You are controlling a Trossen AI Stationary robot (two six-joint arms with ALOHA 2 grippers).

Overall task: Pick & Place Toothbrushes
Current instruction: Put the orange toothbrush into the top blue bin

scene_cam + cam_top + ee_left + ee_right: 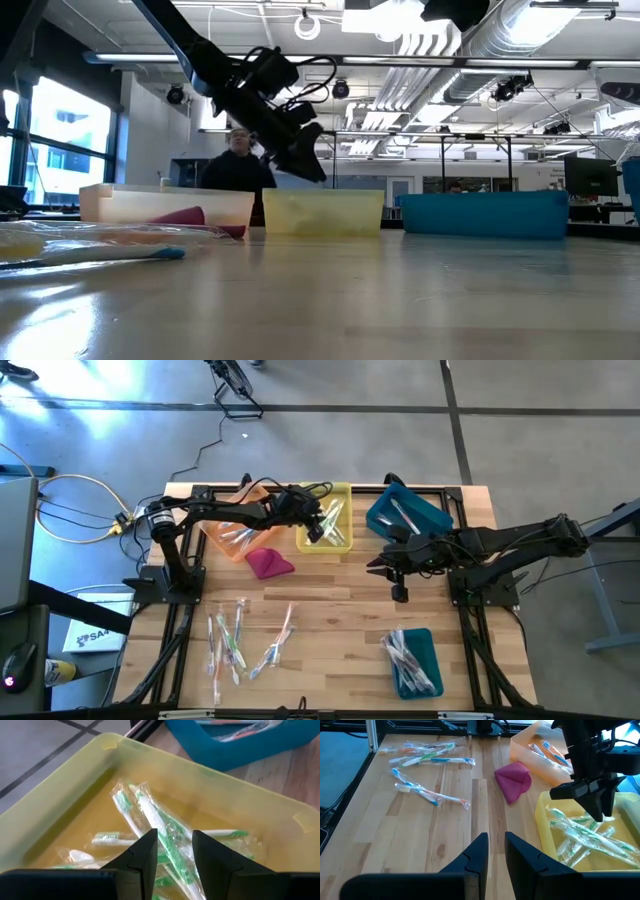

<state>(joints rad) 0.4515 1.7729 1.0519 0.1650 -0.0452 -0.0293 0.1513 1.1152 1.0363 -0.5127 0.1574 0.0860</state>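
**Left tool over the yellow bin**

The left tool point(318, 526) hangs above the yellow bin point(340, 491) at upper centre, fingers parted with nothing between them. Wrapped green toothbrushes point(165, 837) lie inside. More toothbrushes point(232, 638) lie at lower left of the tabletop point(330, 610). The right tool point(491, 845), narrow and empty, waits over mid-tabletop.

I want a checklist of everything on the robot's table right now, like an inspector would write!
Surface: wooden table, bare in the middle.
Job's things: wrapped toothbrushes loose at the front left; green ones in the yellow bin; more in the orange bin and two teal bins.
Clutter: magenta cloth lump.
Hands: left hand open over the yellow bin, holding nothing; right hand above bare wood, gap narrow, empty.
Cables: yellow cable off the left edge.
Surroundings: person behind the table.
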